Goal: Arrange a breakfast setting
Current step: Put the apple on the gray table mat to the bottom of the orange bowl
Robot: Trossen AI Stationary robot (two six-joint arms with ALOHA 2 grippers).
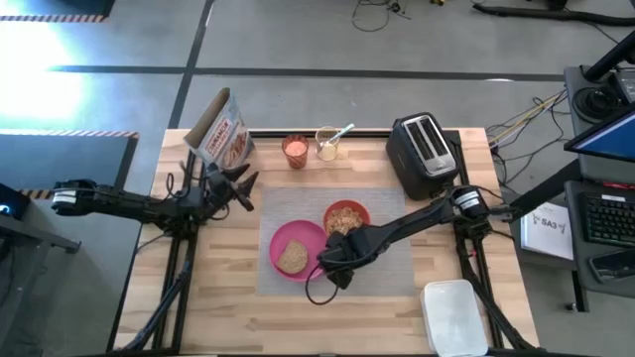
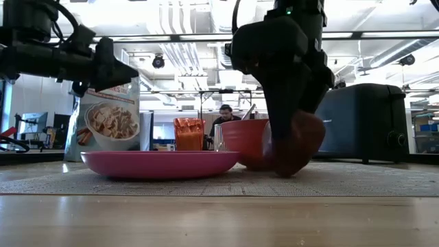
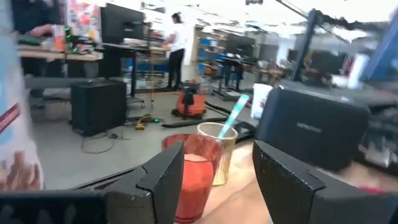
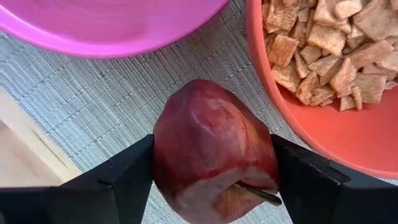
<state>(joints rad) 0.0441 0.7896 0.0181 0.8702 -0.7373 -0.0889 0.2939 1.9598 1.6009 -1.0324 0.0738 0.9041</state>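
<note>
One red apple [image 4: 214, 152] sits in the right hand [image 4: 211, 168], low over the grey mat [image 4: 93, 106] beside the orange-red bowl [image 4: 348, 134]; lowering gently before full release would suit; the left hand [image 3: 214, 180] waits part open.

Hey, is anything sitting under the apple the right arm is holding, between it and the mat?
Nothing visible does. The right gripper is opening around the red apple directly over a bare patch of the grey mat, between the pink plate and the orange-red bowl. The low view shows the apple at or near the mat.
</note>
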